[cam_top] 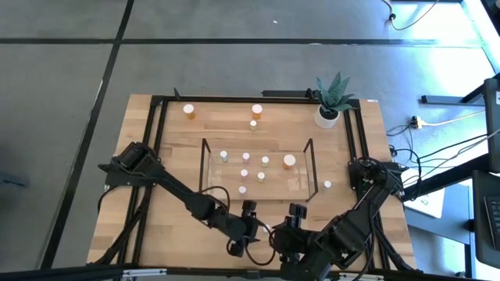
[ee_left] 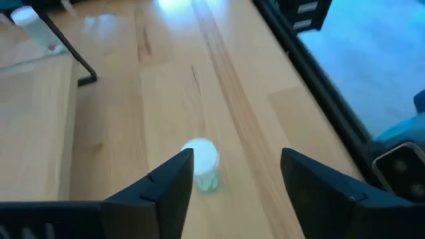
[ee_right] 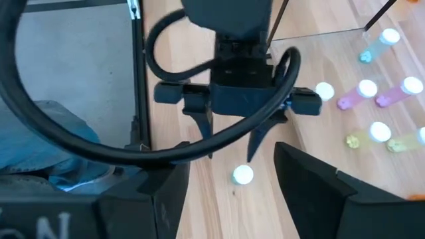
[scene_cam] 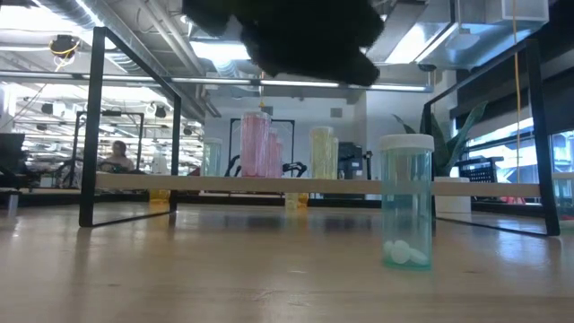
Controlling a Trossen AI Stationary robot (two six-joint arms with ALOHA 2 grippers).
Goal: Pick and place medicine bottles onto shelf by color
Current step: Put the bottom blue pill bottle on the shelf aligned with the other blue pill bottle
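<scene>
At the table's point(cam_top: 156, 234) near edge, a greenish bottle point(scene_cam: 406, 202) stands upright; no label can be read. The left gripper point(ee_right: 230, 145), fingers apart and empty, is seen over it. Shelf point(cam_top: 258, 168) bottles beyond are blurred. The right gripper point(ee_right: 229, 199) fingers are parted, holding nothing.

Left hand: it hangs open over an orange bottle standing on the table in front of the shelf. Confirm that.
Not orange. The bottle below the left hand is pale green with a white cap, as the left wrist view shows. The rest holds: the hand is open, and the bottle stands on the table in front of the shelf.
</scene>
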